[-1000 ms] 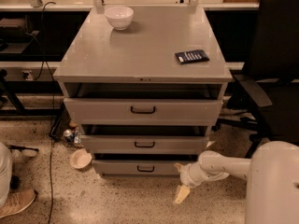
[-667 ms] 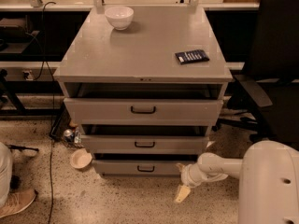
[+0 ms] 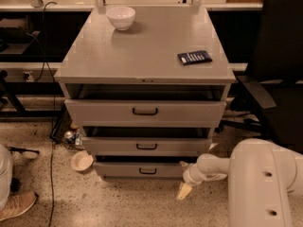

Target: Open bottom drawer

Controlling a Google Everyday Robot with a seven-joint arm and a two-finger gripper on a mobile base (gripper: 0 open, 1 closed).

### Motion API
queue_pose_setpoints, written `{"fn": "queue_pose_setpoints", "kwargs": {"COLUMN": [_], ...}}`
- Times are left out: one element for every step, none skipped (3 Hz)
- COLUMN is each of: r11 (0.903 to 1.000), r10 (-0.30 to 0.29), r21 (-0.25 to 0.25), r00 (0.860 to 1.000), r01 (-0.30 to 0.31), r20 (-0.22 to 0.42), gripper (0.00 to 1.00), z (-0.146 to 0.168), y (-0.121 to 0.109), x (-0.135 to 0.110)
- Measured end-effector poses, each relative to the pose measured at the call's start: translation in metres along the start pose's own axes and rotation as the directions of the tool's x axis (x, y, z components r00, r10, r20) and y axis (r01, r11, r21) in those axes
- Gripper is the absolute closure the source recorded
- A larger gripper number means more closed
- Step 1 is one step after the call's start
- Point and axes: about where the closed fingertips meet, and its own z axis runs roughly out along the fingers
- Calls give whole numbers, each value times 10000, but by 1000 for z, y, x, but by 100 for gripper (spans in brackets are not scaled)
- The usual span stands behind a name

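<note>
The grey cabinet has three drawers, each with a small dark loop handle. The bottom drawer is the lowest one, just above the floor, with its handle at the middle of its flat front. A thin dark gap shows above its front. My gripper hangs low by the floor at the drawer's right end, right of the handle and apart from it. My white arm fills the lower right corner.
A white bowl and a dark blue packet lie on the cabinet top. A black office chair stands at the right. A paper cup and a can sit on the floor at the left, with a shoe in the lower left corner.
My arm's white body has shifted left and fills more of the lower right corner. The gripper stays near the bottom drawer's right end. The drawers have not moved.
</note>
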Motion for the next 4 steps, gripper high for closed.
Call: {"fn": "queue_pose_setpoints", "kwargs": {"r11": [9999, 9998, 9997, 9998], "r10": [-111, -131, -69, 90], "r21": [110, 169, 257, 157], "r00": [9999, 9997, 9994, 9983], "r01": [111, 128, 60, -99], "r20": [-21, 197, 349, 578], "gripper": [0, 0, 0, 16], "z": [14, 34, 44, 55], "y": [-16, -35, -44, -43], "x": [2, 6, 10, 16]}}
